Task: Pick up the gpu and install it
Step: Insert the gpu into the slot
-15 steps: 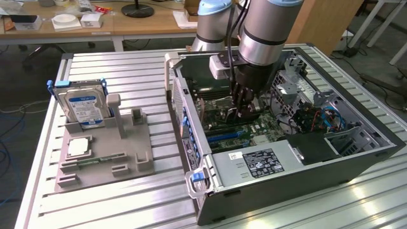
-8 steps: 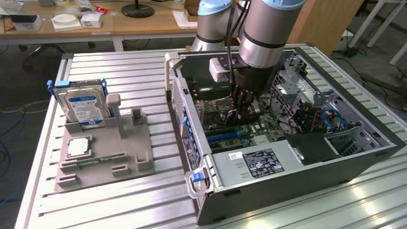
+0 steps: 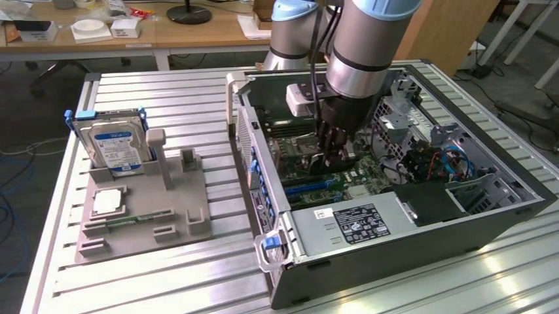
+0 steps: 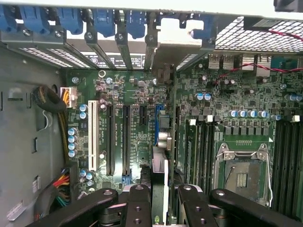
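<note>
My gripper (image 3: 337,156) reaches down into the open computer case (image 3: 489,196), just above the motherboard (image 3: 306,180). In the wrist view, the gripper (image 4: 163,201) is shut on the gpu (image 4: 161,163), a thin card seen edge-on between the two black fingers (image 4: 138,203). The card runs from the fingers toward the rear slot brackets (image 4: 156,52). It stands upright over the expansion slots, in line with the blue slot (image 4: 158,124). I cannot tell whether its edge sits in a slot or hovers just above.
A grey fixture (image 3: 144,209) on the exterior view's left holds a silver hard drive (image 3: 114,145) and a small green memory stick (image 3: 131,219). Inside the case are the power supply (image 3: 349,226), a CPU socket (image 4: 241,175), memory slots (image 4: 284,156) and cable bundles (image 4: 57,109).
</note>
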Controlling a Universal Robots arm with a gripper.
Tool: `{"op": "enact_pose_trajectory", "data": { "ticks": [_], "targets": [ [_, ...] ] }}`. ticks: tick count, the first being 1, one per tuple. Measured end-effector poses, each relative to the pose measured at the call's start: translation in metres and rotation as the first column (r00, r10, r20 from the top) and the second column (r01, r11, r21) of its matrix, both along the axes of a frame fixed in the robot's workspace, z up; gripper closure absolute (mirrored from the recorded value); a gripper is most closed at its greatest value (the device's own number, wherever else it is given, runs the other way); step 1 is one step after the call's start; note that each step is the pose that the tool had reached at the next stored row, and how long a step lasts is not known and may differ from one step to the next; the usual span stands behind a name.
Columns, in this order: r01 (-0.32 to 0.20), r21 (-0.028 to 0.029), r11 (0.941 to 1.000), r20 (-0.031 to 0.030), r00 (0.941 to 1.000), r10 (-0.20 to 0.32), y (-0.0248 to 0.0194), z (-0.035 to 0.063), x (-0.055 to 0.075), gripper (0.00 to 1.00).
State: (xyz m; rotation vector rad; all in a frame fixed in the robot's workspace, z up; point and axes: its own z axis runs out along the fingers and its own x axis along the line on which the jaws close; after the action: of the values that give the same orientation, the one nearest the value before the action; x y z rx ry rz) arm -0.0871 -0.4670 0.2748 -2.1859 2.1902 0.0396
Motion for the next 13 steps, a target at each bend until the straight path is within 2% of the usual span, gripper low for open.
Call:
{"op": "enact_pose_trajectory", "data": {
  "ticks": [13],
  "targets": [
    [0.000, 0.0001, 1.0000, -0.0008, 1.0000, 0.000, -0.0006, -0.0122, -0.004, 0.73]
  ]
}}
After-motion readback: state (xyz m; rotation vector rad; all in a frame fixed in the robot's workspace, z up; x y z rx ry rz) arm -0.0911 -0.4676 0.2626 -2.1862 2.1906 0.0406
